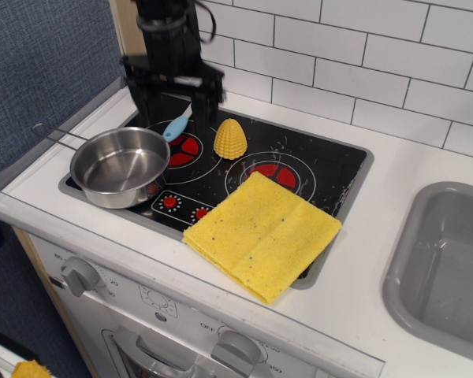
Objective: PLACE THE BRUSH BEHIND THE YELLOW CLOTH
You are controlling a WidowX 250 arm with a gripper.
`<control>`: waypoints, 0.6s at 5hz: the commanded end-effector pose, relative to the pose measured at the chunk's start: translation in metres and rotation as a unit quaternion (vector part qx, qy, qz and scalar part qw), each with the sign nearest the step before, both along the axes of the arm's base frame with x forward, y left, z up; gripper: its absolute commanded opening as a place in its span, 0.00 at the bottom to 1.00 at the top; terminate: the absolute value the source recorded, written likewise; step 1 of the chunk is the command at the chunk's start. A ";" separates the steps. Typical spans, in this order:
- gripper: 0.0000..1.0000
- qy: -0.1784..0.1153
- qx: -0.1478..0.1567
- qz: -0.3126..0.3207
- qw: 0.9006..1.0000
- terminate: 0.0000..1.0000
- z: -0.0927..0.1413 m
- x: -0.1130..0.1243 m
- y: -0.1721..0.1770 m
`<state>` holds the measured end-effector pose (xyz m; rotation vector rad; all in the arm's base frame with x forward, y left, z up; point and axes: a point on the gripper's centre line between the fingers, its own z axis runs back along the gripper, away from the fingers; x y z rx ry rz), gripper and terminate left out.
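Lying diagonally, the brush point(176, 127) points its handle toward the pot point(120, 166).

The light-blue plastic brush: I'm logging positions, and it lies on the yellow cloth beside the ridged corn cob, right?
Not quite. The observation.image view shows the light-blue plastic brush lying on the black stovetop, beside the ridged yellow corn cob, not on the yellow square cloth.
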<state>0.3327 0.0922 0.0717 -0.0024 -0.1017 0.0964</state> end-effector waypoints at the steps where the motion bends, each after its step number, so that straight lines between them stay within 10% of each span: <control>1: 1.00 -0.026 0.014 0.048 0.998 0.00 0.006 0.040 0.044; 3: 1.00 -0.003 0.029 0.047 0.998 0.00 -0.019 0.044 0.038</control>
